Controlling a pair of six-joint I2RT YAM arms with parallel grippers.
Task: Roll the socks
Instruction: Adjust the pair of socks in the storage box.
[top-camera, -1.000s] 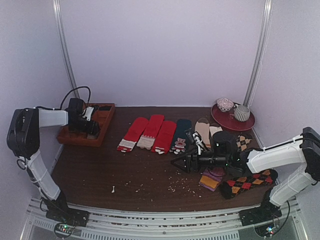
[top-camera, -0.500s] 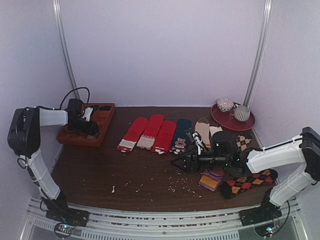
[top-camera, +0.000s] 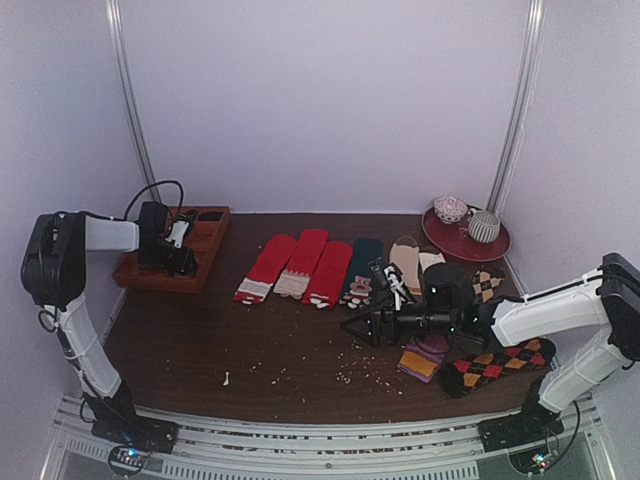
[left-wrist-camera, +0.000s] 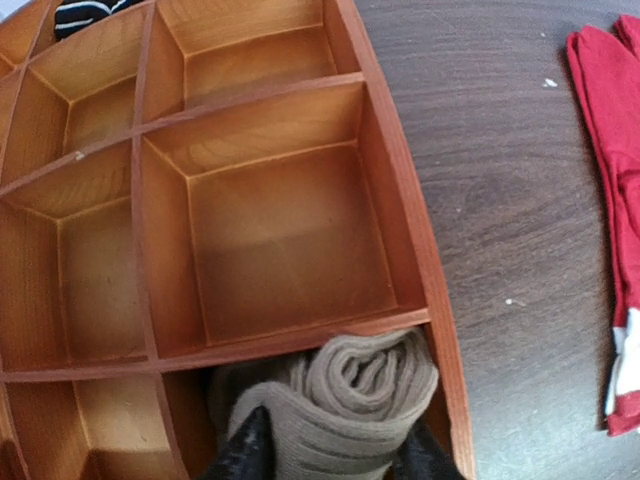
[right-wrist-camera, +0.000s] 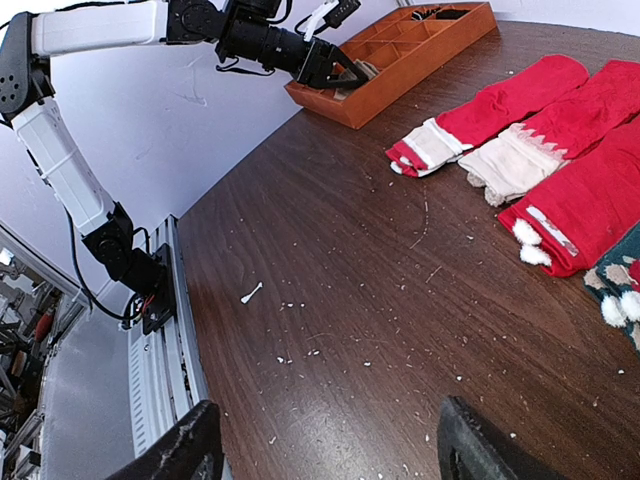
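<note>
A dark wood bench (right-wrist-camera: 330, 300) inside a white-walled enclosure: my left end effector (left-wrist-camera: 335, 455) pinches the rolled tan socks (left-wrist-camera: 365, 390), a finger against each side, in a corner compartment of the wooden divider tray (left-wrist-camera: 438, 330). My right end effector (right-wrist-camera: 330, 445) hangs spread and holding nothing above the crumb-flecked wood, near the red socks (right-wrist-camera: 500, 105).

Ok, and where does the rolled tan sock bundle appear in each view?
Top external: not discernible; the left gripper covers it at the wooden tray's near end.
Left wrist: bottom centre, the rolled tan socks between the gripper's fingers, in a tray compartment by the rim.
Right wrist: top centre at the gripper's tip, too small to tell.
Shared landmark: the wooden tray.
</note>
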